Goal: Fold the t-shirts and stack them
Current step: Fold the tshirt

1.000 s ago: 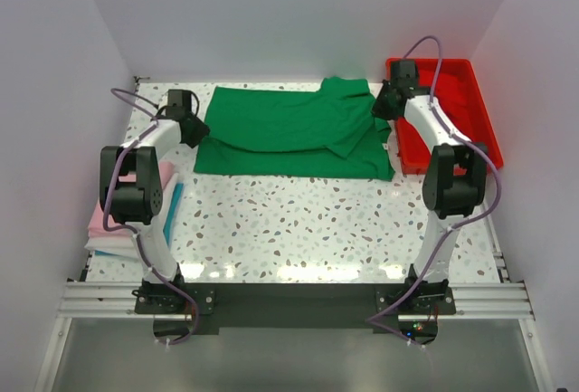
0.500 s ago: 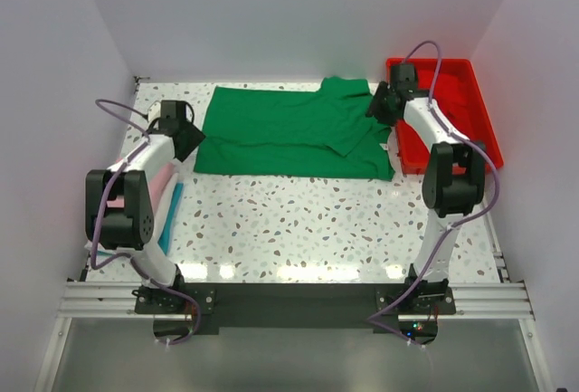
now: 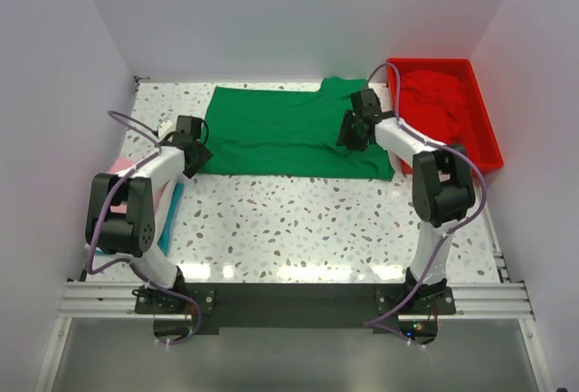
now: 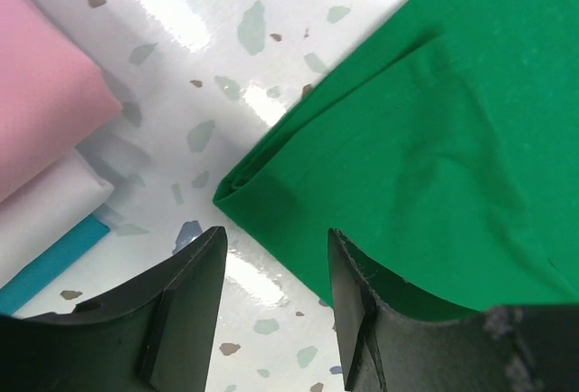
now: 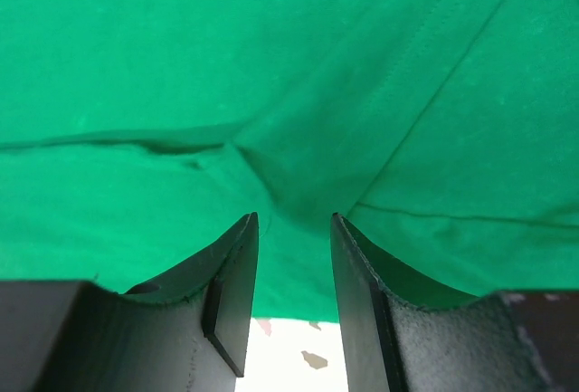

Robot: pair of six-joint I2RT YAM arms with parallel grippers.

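The bright green t-shirt lies spread across the back of the table with its near part doubled over. My left gripper hovers open at the shirt's near-left folded corner, nothing between its fingers. My right gripper is open just above the green cloth on the shirt's right part, close to a fold seam. A red t-shirt lies crumpled in the red tray. A folded pink t-shirt rests at the table's left side, largely hidden by the left arm in the top view.
Under the pink shirt lie a white layer and a teal one, stacked by the left edge. The red tray stands at the back right, just beyond the right arm. White walls close in the back and both sides.
Both grippers have opened near the green shirt. The right gripper moved left from the tray's edge onto the shirt; the left slid toward the shirt's near-left corner.
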